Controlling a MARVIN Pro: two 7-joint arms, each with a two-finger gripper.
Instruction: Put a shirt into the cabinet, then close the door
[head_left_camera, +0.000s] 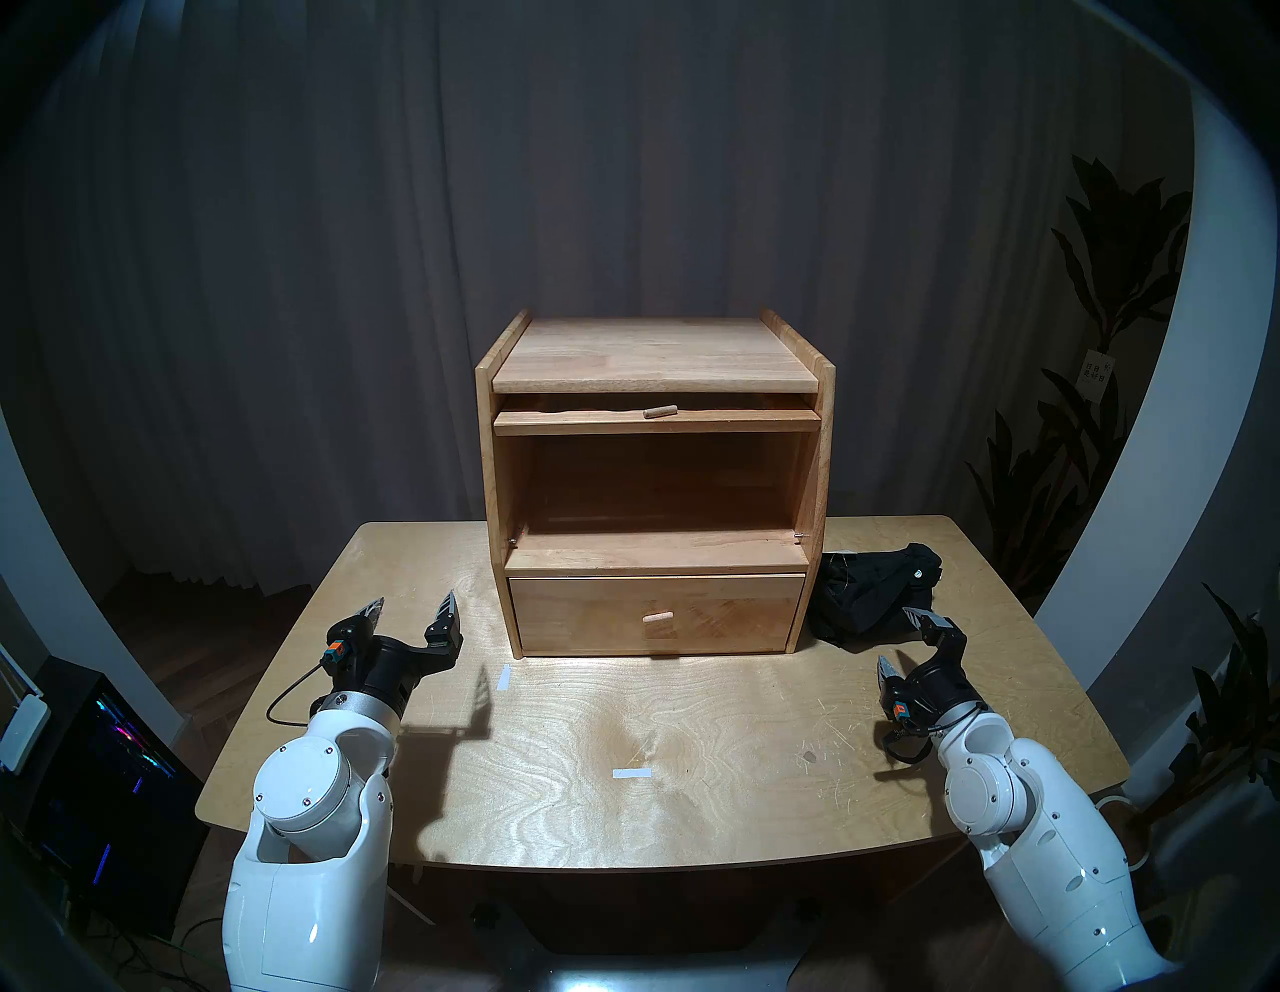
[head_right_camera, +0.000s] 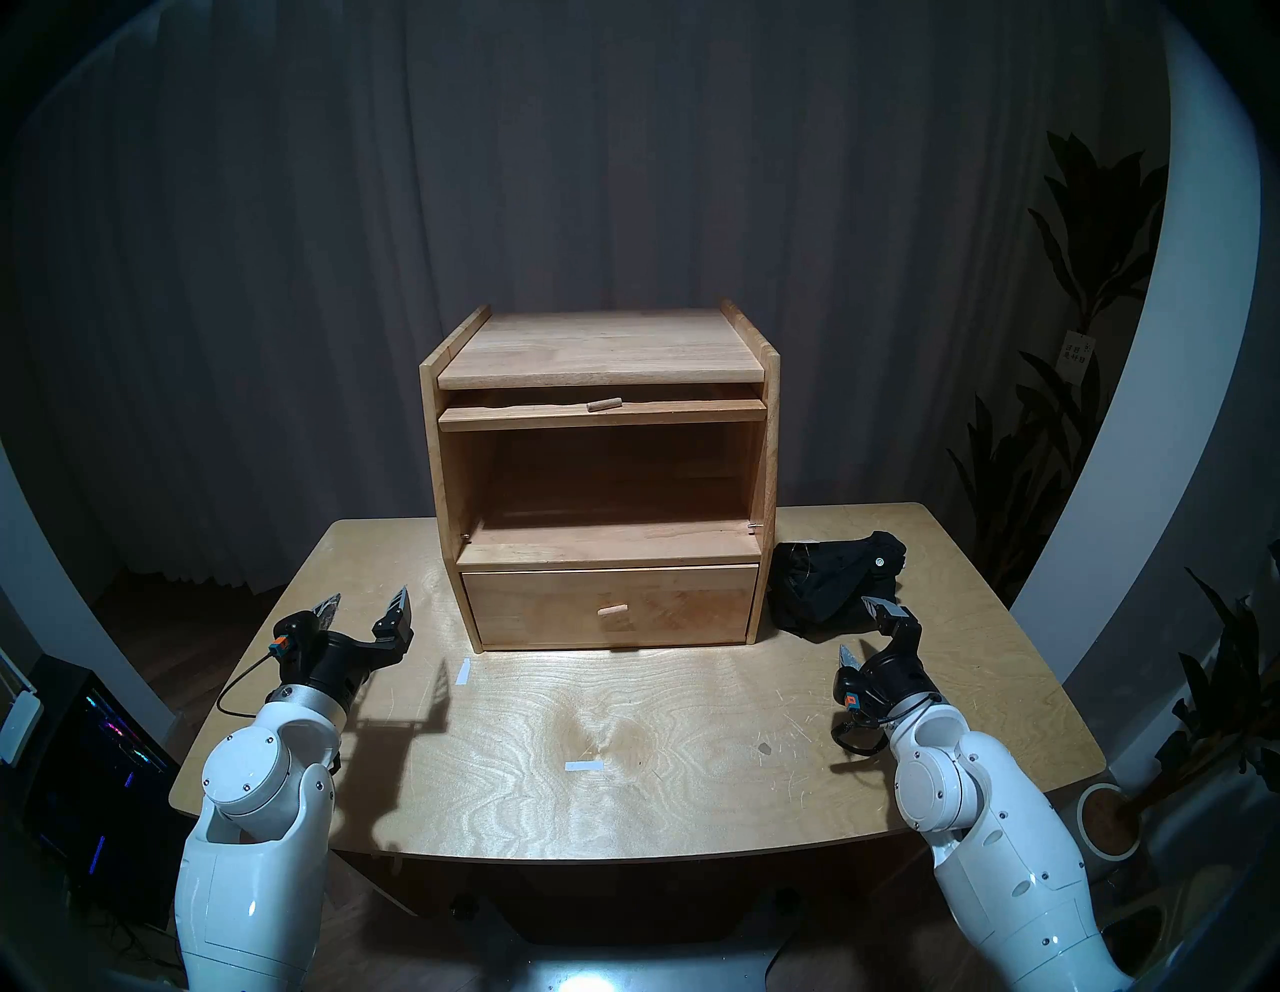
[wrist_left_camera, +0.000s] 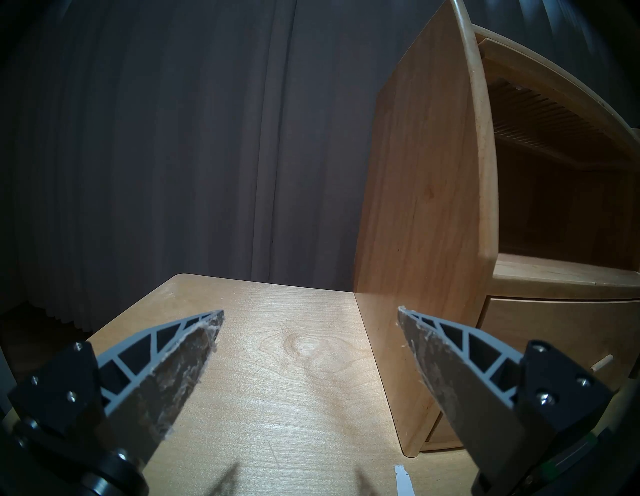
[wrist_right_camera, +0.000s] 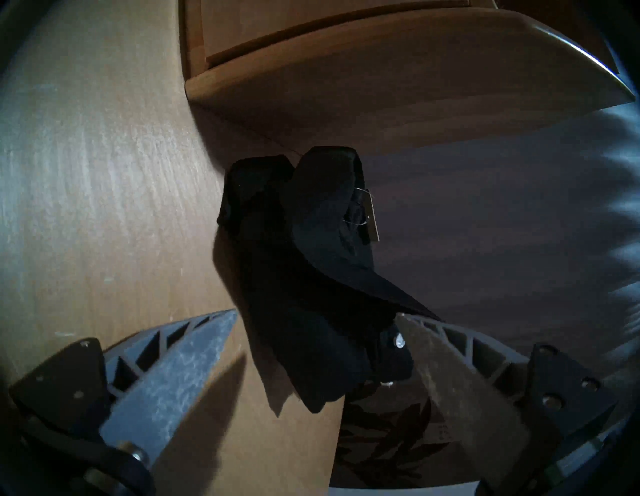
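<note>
The light wooden cabinet (head_left_camera: 654, 360) stands mid-table. Its door (head_left_camera: 589, 420) is raised flat and slid in under the top, peg knob (head_left_camera: 659, 411) pointing forward; its ribbed glass shows in the left wrist view (wrist_left_camera: 540, 117). The large compartment (head_left_camera: 658, 485) is open and empty. The drawer (head_left_camera: 727, 613) below is shut. The black shirt (head_left_camera: 866, 596) lies bundled on the table, right of the cabinet. My right gripper (head_left_camera: 895, 636) is open at the shirt's front edge; in the right wrist view the shirt (wrist_right_camera: 311, 259) reaches between the fingers. My left gripper (head_left_camera: 415, 598) is open and empty, left of the cabinet.
The wooden table (head_left_camera: 692, 817) carries two white tape strips (head_left_camera: 503, 677) (head_left_camera: 632, 773). Dark plants (head_left_camera: 1080, 429) stand at the right beyond the table. A lit computer case (head_left_camera: 104, 762) stands on the floor at the left. A grey curtain hangs behind.
</note>
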